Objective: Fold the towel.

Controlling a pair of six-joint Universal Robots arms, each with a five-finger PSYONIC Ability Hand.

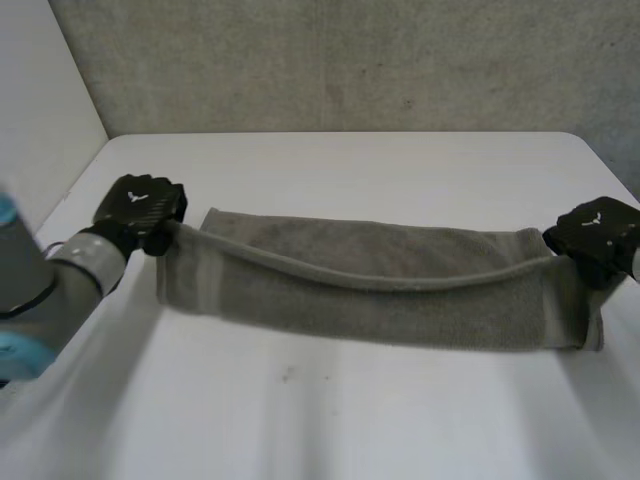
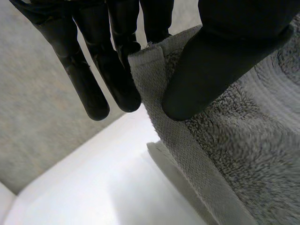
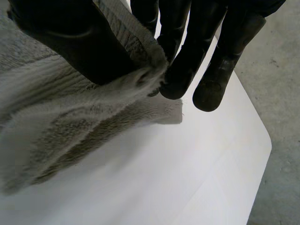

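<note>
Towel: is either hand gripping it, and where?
Both. The left hand pinches the towel at one corner between thumb and fingers; the right hand pinches the corner at the opposite end.

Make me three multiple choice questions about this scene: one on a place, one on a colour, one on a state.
1. Where on the towel is the left hand? A: a corner. B: the middle. C: off it.
2. The towel's colour? A: red. B: grey. C: blue.
3. The right hand is: A: open. B: shut on nothing. C: pinching the towel.
Answers: 1 A, its wrist view shows a hemmed corner between thumb and fingers. 2 B, grey in every view. 3 C, thumb and fingers clamp a corner.
</note>
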